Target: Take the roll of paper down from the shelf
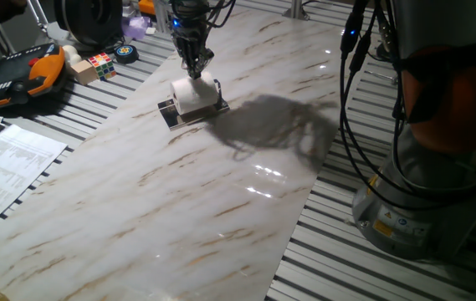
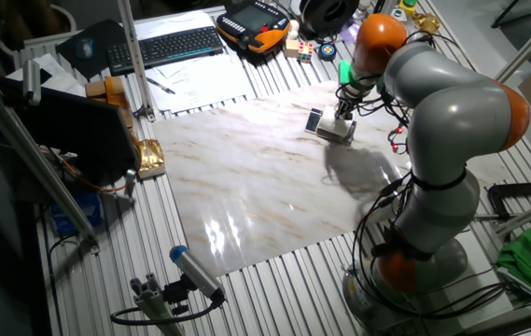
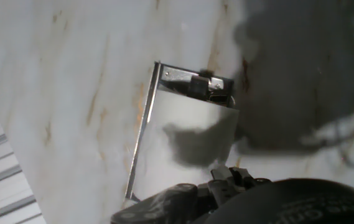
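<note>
Robot base: nearest in one fixed view, grey and orange, standing off the marble bench at its right edge.
Bench foreground: bare marble with glare; printed sheets lie off its left edge.
Gripper: pointed down, directly over the roll, at or just above its top.
Fingers: their gap is hidden in every view, so I cannot tell whether they grip anything.
Roll of paper: white, sitting on the shelf, a low black rack with a silver rail.
Progress: the roll is on the shelf; whether opening the fingers remains, I cannot tell.
Behind: black-and-orange case, coloured cube.
</note>
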Available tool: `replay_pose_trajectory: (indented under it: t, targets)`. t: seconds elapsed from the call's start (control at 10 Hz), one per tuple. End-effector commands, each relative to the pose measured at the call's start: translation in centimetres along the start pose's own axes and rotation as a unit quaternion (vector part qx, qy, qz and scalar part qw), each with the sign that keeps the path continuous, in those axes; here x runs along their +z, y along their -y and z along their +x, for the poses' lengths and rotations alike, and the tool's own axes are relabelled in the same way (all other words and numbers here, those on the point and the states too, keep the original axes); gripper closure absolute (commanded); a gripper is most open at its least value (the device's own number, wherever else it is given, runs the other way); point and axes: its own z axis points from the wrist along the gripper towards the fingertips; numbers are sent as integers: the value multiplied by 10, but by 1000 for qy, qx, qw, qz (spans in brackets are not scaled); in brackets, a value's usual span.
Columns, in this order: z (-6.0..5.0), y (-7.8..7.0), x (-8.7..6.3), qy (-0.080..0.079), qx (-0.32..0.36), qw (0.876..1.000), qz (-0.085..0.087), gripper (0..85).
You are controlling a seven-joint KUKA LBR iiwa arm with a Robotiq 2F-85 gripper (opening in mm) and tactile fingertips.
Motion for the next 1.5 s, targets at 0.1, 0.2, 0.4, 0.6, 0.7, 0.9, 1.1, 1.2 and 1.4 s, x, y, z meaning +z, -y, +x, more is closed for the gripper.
replay_pose_trajectory:
  t: [0.1,0.2,0.4,0.6,0.7,0.9,1.1,1.2,1.4]
  targets:
    - [-3,-5,4,4,2,1000,-2,843]
    - [-3,-8,7,7,5,1000,0,843]
    - [-4,-15,11,10,6,1000,3,843]
    - [-6,-19,11,10,11,1000,3,787]
    - [-8,-20,11,10,11,1000,4,707]
    - [-9,-22,12,13,11,1000,7,693]
    - [-9,-24,13,14,11,1000,4,693]
    - [-9,-24,13,14,12,1000,3,690]
    - [-8,-24,14,14,12,1000,4,690]
